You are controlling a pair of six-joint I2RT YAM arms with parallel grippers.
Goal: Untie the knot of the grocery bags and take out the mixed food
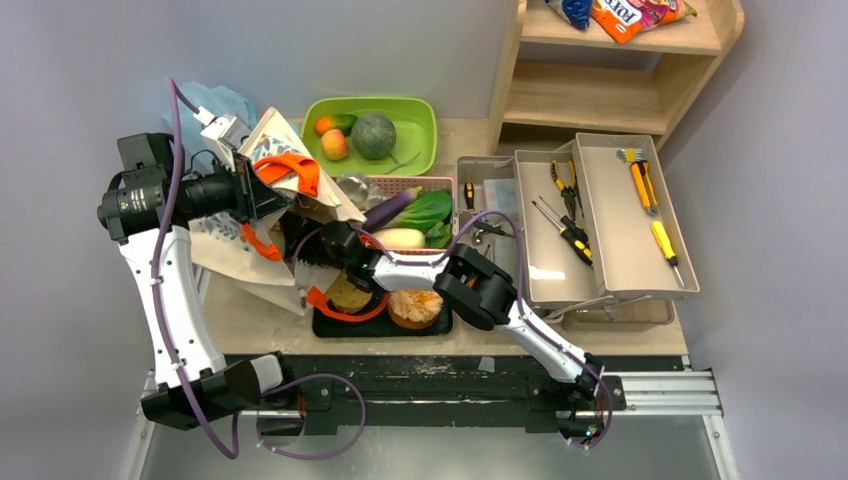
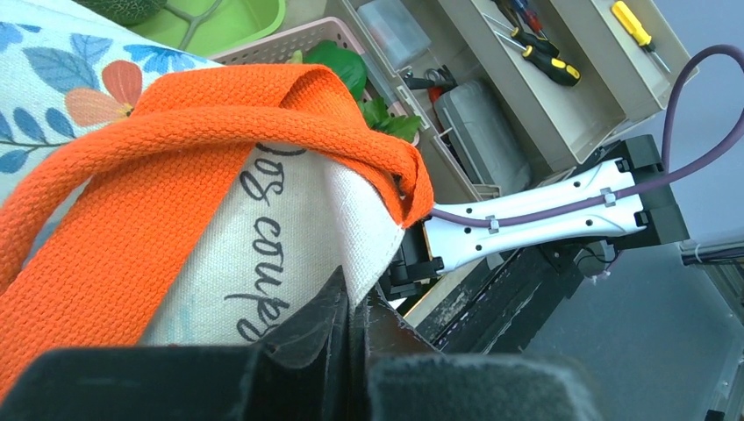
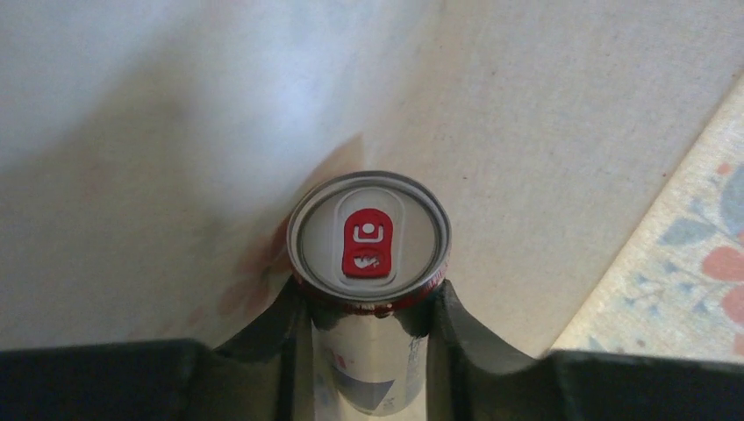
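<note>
The left gripper (image 2: 351,303) is clenched on the upper edge of the canvas tote (image 2: 263,228) and holds it lifted. One orange handle (image 2: 175,132) lies across the cloth just above the fingers. The right arm reaches into the mouth of the tote. In its wrist view the right gripper (image 3: 368,303) is grasping a drink can (image 3: 368,232), with one finger touching each side just below the rim. The top of the can, with a red tab, faces the camera, and the beige cloth of the tote is all around it.

Other food lies outside the bags. An orange (image 1: 324,124), a peach (image 1: 335,146) and a melon (image 1: 373,135) are in the green tray (image 1: 418,112). An eggplant (image 1: 390,210), leafy greens (image 1: 427,208) and a radish (image 1: 400,238) are in the pink basket (image 1: 442,182) beside it. A pastry (image 1: 415,305) sits on the black tray (image 1: 330,326) near the arms. The light-blue bag (image 1: 215,100) lies behind the tote, but I cannot make out its knot.
</note>
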